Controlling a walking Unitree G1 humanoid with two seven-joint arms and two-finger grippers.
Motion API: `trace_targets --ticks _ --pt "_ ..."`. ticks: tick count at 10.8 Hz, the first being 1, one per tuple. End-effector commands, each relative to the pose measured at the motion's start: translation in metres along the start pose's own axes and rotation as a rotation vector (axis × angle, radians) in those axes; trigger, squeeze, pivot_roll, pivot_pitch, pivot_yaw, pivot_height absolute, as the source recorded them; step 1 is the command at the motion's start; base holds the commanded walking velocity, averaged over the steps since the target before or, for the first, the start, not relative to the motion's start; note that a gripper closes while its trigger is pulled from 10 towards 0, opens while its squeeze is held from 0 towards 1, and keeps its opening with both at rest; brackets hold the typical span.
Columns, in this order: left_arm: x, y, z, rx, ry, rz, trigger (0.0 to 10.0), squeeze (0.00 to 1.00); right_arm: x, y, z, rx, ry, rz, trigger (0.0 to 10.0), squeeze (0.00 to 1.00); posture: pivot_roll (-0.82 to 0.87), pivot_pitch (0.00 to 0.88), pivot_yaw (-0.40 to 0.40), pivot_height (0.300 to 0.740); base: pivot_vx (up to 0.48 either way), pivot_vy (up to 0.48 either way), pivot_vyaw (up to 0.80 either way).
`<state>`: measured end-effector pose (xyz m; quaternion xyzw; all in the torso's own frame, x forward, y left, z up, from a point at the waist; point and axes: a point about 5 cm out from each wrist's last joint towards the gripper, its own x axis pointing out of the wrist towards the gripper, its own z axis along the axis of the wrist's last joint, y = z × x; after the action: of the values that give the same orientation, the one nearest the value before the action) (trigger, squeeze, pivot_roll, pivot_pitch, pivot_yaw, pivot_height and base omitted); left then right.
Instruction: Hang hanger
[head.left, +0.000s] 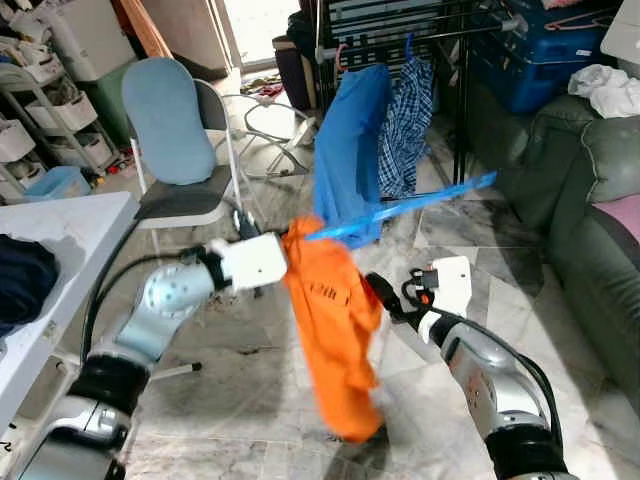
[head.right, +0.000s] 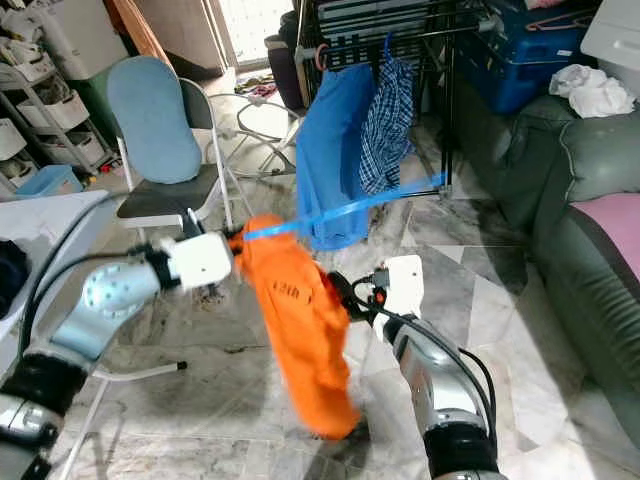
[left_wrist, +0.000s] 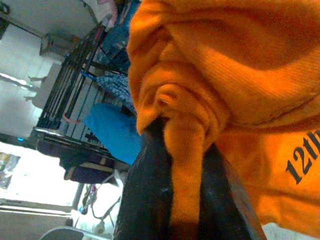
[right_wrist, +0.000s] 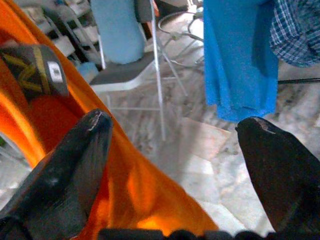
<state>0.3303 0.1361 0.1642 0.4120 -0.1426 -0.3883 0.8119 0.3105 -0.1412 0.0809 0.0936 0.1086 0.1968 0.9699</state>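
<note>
While the left gripper (head.left: 287, 262) was clamped on a bunched fold of the orange shirt (head.left: 335, 330), the garment hung down from it above the marble floor (head.left: 250, 370). Beyond that gripper, a blue hanger (head.left: 420, 203) stuck out of the shirt toward the drying rack (head.left: 400, 40). Just beside the cloth, the right gripper (right_wrist: 175, 145) had its fingers spread wide apart, holding nothing.

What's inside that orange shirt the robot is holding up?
A blue hanger pokes out of the orange shirt; its other end is covered by cloth. The left gripper pinches the collar.
</note>
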Motion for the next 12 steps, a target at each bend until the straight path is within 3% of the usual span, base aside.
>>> trace_targets --ticks 1,5,9,11,12 --pt "-0.002 0.011 0.003 -0.01 -0.026 0.062 0.0 0.0 0.006 0.011 0.012 0.002 -0.05 0.062 10.0 0.0 -0.13 0.0 0.167 0.74 0.0 0.0 0.0" --pt "0.009 0.001 0.02 -0.007 -0.145 0.06 0.0 0.0 0.011 0.02 0.02 0.022 -0.051 0.154 10.0 0.0 -0.12 0.0 0.163 0.74 0.0 0.0 0.0" --pt "0.008 0.013 0.042 -0.025 -0.257 0.133 0.0 0.0 0.009 0.007 0.007 0.035 0.014 0.073 10.0 0.0 -0.11 0.0 0.142 0.74 0.0 0.0 0.0" --pt "0.005 0.028 0.058 -0.047 -0.311 0.18 0.0 0.0 0.007 -0.007 -0.015 0.054 0.138 -0.023 9.6 0.0 -0.1 0.0 0.135 0.74 0.0 0.0 0.0" --pt "0.005 0.032 0.06 -0.049 -0.314 0.193 0.0 0.0 0.006 -0.012 -0.016 0.062 0.139 -0.052 0.0 0.0 -0.1 0.0 0.133 0.74 0.0 0.0 0.0"
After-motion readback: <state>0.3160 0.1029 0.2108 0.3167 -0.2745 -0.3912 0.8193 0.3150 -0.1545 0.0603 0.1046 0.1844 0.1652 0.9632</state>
